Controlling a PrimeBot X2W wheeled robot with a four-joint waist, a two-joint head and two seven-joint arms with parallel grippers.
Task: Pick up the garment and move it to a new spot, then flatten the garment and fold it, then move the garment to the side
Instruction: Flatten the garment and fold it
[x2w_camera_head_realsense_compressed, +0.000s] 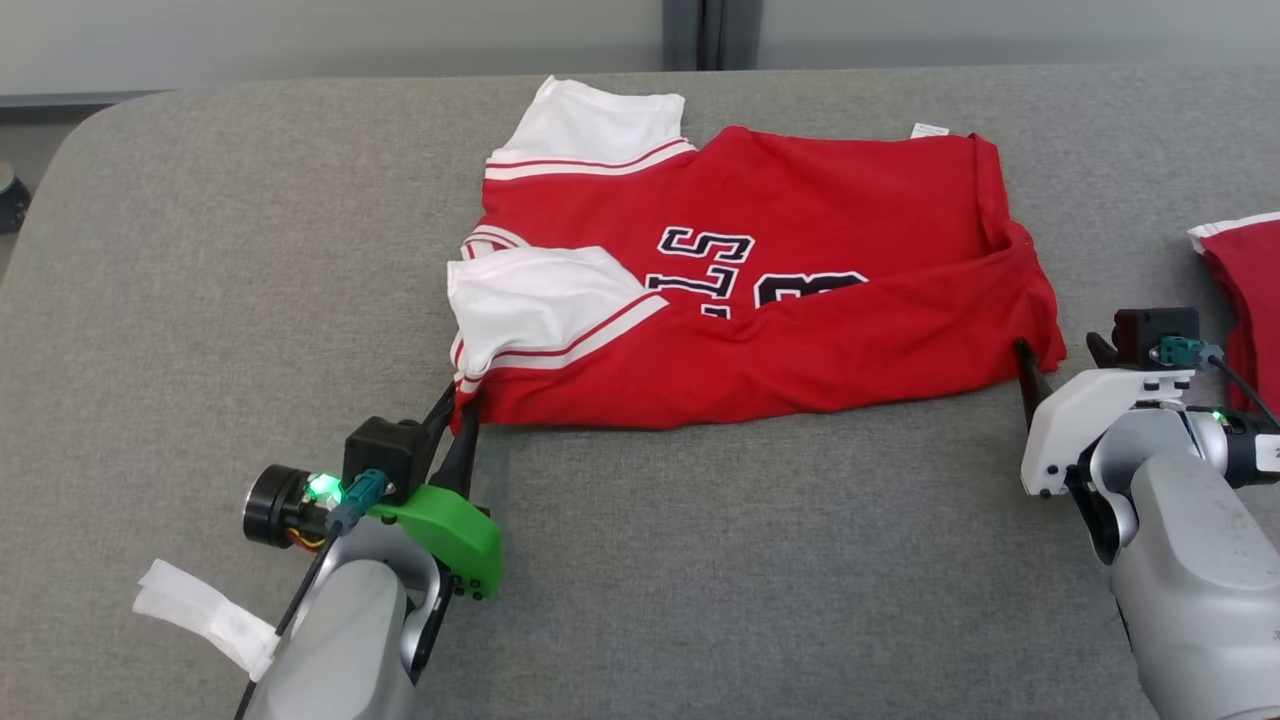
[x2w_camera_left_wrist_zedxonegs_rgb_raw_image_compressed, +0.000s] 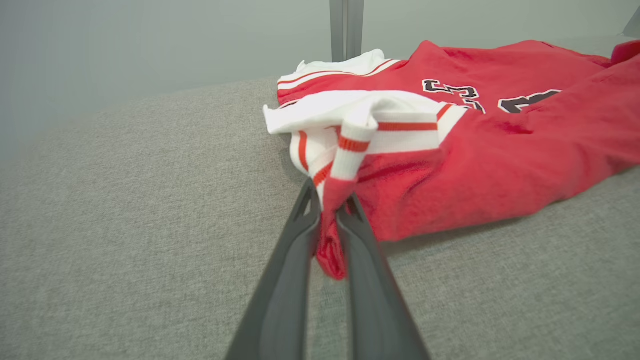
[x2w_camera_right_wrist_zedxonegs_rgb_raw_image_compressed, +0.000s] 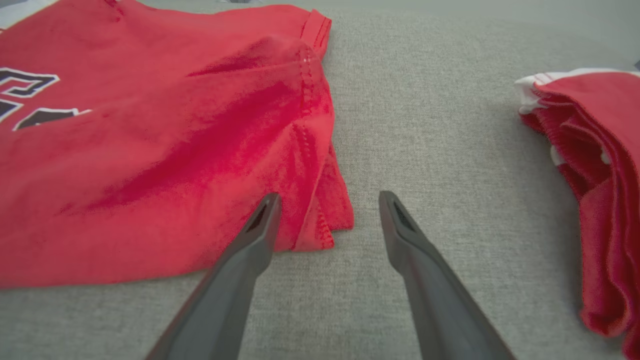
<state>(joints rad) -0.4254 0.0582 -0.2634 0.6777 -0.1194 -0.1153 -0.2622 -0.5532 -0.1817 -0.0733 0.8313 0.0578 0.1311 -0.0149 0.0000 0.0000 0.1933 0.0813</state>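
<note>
Item: red jersey, half-folded, mid desk. L tool clenched on near sleeve-side corner; R tool released, astride hem corner. Risk: thin pinch slips w/ lift; one-sided pull skews fold.

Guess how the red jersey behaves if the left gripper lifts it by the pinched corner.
Likely floppy: the jersey bunches where the left gripper pinches it, so the rest should sag and drag. Probably light: thin cloth lying in soft folds. Its fold may fall open, since the right gripper stands open, holding nothing.
</note>
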